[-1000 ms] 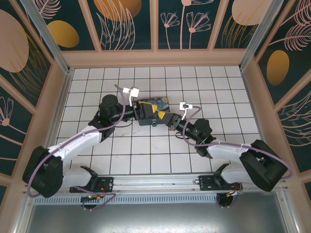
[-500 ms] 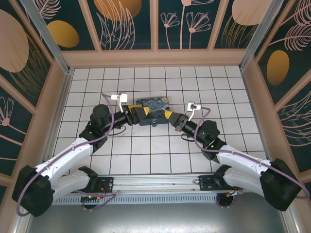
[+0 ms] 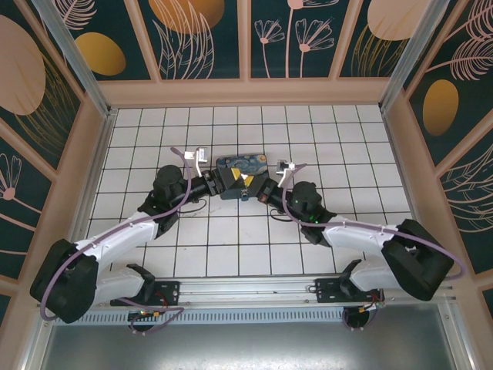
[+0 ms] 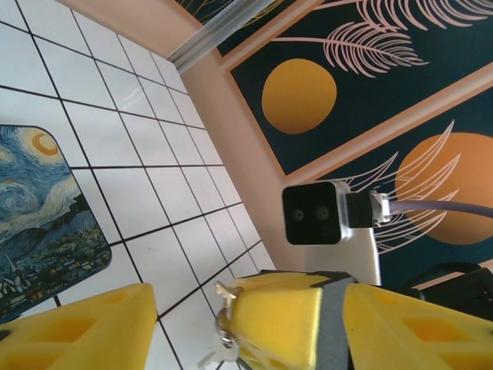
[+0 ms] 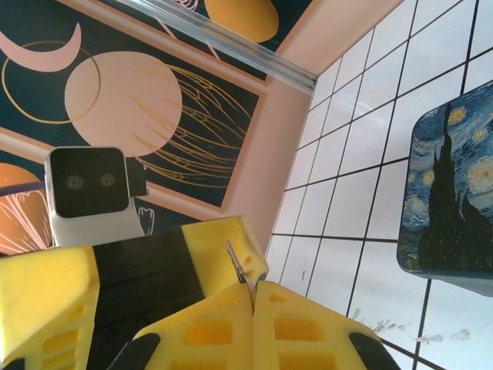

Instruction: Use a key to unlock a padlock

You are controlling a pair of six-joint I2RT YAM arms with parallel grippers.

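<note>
My right claw (image 5: 253, 302) is clamped shut on the key (image 5: 234, 259), a thin sliver poking past the pad tips, mid-bench (image 3: 231, 247) just off the painted box's (image 3: 245, 163) near edge; my left claw (image 4: 248, 316) is open, jaws straddling that tip.

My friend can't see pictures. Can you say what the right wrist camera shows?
The right gripper is shut on a thin metal key, whose tip pokes out between its yellow fingers. Beyond lie white floor tiles, a box painted with a starry night, and a patterned wall.
</note>
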